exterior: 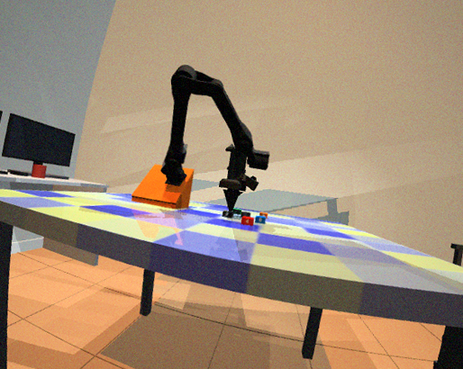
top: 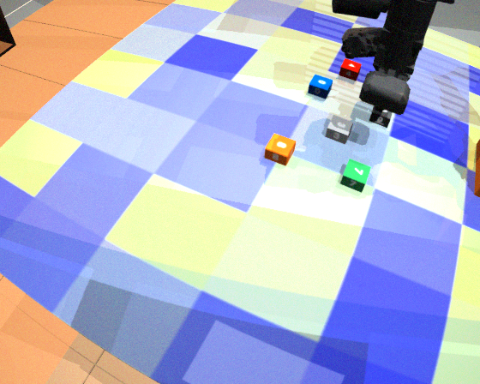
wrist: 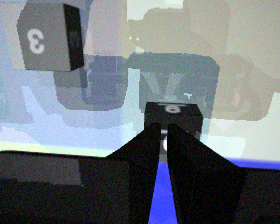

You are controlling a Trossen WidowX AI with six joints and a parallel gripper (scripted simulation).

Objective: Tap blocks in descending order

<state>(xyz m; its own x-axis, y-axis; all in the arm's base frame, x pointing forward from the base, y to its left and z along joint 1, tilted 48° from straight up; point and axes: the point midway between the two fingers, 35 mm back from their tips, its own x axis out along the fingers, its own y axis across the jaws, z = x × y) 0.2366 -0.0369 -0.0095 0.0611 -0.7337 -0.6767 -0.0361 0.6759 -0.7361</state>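
Observation:
My gripper (wrist: 163,130) (exterior: 232,215) is shut with nothing held between its tips. The tips are right at the black block (wrist: 187,118) (top: 380,119), over its numbered top, and partly cover its digit, a 6 or a 9. Whether they touch it cannot be told. The grey block (top: 339,130) (wrist: 42,42) shows 3. The green block (top: 357,173) shows 7. The orange block (top: 280,150) seems to show 8. The blue block (top: 320,87) (exterior: 260,219) shows 0. The red block (top: 350,69) (exterior: 247,220) shows 4.
The blocks stand apart on a blue and yellow checkered table (top: 184,223) (exterior: 299,244). The grey block is the black block's nearest neighbour in the wrist view. An orange wedge-shaped box (exterior: 159,186) stands by the arm's base. Monitors (exterior: 39,139) are on another desk.

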